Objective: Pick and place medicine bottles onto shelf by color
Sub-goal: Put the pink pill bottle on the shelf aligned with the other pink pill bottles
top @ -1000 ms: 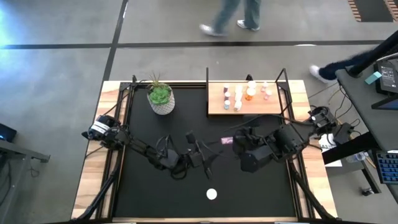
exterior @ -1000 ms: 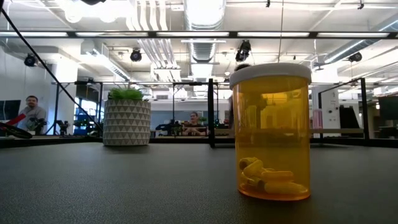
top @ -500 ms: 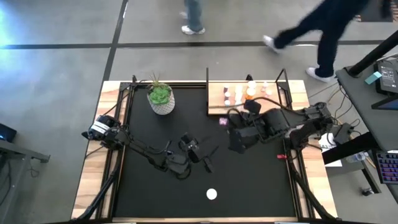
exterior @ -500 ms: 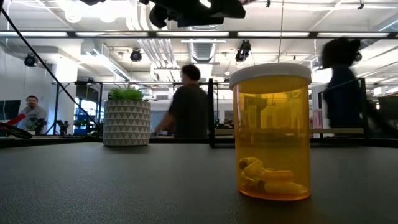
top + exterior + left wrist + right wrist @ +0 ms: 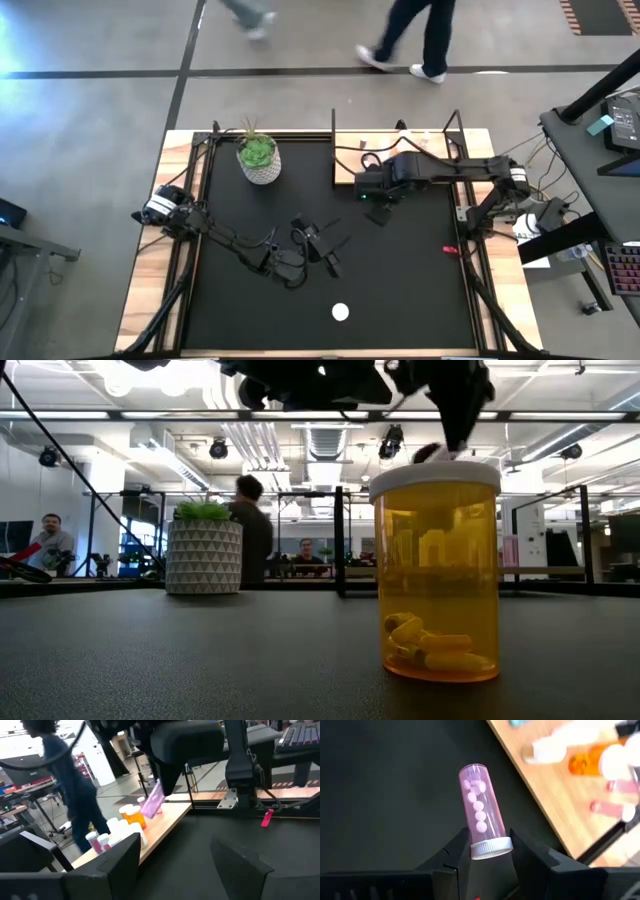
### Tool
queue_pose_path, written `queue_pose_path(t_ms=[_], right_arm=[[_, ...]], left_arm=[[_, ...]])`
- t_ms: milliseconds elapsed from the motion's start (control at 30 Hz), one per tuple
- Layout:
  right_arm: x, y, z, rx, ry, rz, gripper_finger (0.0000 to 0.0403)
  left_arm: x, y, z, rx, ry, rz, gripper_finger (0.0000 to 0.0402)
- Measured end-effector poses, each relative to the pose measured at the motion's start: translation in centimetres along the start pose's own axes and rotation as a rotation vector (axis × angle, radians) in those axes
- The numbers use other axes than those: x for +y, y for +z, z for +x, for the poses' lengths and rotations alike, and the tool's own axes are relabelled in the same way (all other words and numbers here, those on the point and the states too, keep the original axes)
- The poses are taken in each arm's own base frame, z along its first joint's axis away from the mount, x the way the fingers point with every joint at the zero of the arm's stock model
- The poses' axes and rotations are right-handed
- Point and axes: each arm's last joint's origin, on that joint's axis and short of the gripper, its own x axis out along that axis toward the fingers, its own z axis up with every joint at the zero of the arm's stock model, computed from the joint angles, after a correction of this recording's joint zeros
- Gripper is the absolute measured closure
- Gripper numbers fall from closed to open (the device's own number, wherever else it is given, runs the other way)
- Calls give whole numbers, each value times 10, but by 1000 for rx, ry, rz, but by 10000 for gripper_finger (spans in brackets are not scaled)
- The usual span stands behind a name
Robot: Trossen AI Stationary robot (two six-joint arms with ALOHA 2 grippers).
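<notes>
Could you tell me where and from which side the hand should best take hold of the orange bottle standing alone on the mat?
The orange bottle stands upright on the black mat, white cap up, with open space around it. Probably best to come down from above and close the fingers on the straight cylindrical wall just below the cap. The left hand hovers nearer; the right hand already grips a pink bottle.

Shelf at the far right of the counter; several bottles stand on it in a cluster. Plant pot far left, well apart from the shelf. Right claw at the shelf's near left corner, closed on a bottle by its capped end. Left claw mid-counter, fingers apart, nearer than the shelf. Lone capped bottle on the counter, near edge, centre.
</notes>
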Motion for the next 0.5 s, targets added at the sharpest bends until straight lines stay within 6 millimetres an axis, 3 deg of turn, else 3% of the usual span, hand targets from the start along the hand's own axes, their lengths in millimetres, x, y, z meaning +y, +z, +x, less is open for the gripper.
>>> queue_pose_path(t_ms=[267, 500], right_arm=[[-29, -10, 32, 147, -25, 79, 288], [-54, -30, 45, 249, 32, 148, 286]], left_arm=[[1, -7, -1, 15, -2, 27, 178], [1, -7, -1, 19, -3, 34, 178]])
